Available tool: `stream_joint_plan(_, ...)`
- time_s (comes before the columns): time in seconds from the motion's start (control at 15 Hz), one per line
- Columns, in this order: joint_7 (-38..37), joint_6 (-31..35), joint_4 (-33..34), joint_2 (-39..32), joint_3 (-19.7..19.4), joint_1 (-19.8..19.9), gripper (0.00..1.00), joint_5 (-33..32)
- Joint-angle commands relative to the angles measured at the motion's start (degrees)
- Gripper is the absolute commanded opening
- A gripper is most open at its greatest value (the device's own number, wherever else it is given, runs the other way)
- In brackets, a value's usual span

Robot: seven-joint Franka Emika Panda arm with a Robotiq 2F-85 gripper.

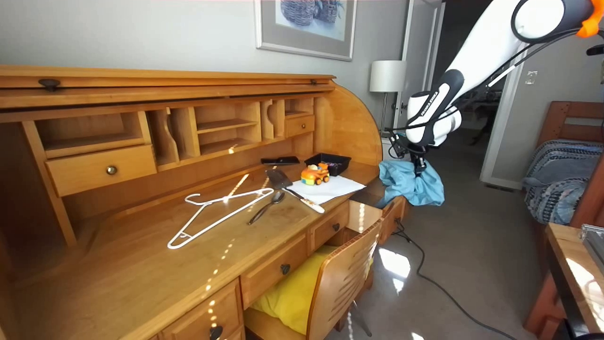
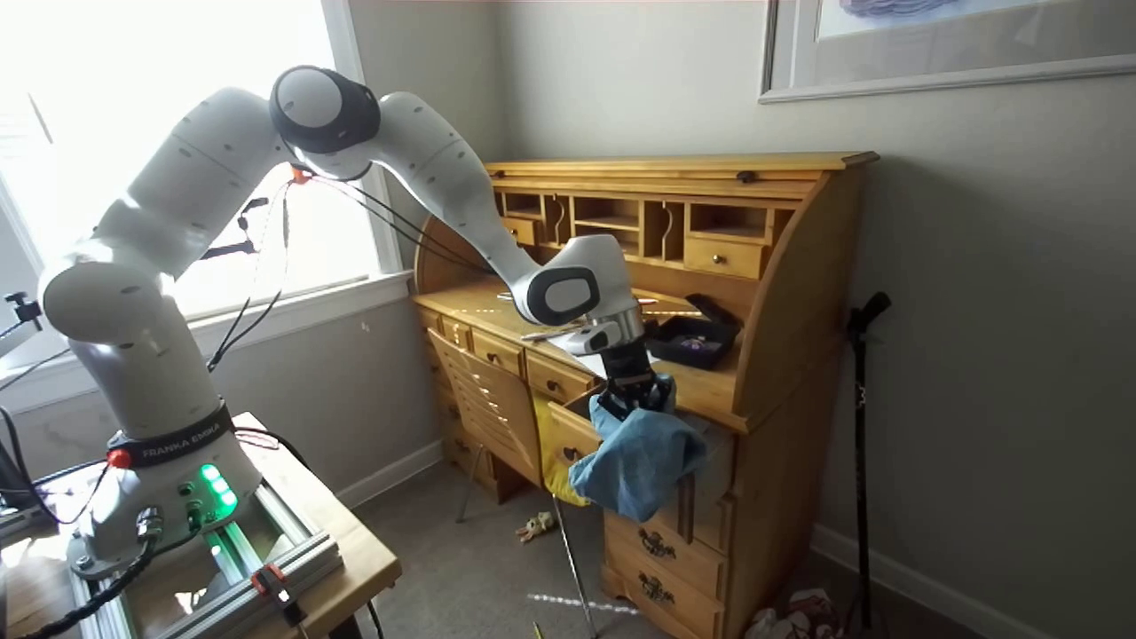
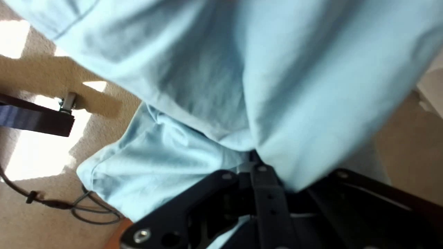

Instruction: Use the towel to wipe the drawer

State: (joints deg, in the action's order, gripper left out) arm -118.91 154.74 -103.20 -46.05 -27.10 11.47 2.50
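Observation:
The light-blue towel [image 1: 410, 186] is bunched in folds at the far right end of the desk. My gripper [image 1: 419, 169] points down into it, shut on the fabric. In an exterior view, loose cloth of the towel [image 2: 639, 466] drapes below the gripper [image 2: 632, 401] and past the front of the pulled-out drawer [image 2: 572, 433]. The drawer [image 1: 392, 218] shows its wooden front and pale side; cloth covers part of its rim and opening. In the wrist view the towel [image 3: 207, 69] spreads around the gripper [image 3: 255, 155], hiding the fingertips.
A wooden chair [image 1: 347, 264] with a yellow cushion [image 1: 292, 290] stands close by the drawer. On the desk lie a black tray [image 1: 332, 163], an orange toy car [image 1: 315, 174], a spatula [image 1: 279, 179], a spoon [image 1: 266, 208] and a white hanger [image 1: 203, 231].

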Motion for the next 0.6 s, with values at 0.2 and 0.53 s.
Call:
stream_joint_plan(0.2, 18.5, 0.4, -4.3, 12.7, 10.8, 4.1, 0.02, 2.5)
stream_joint_plan(0.53, 30.9, 4.2, -8.1, 19.2, 14.2, 2.3, 0.02, 2.1)
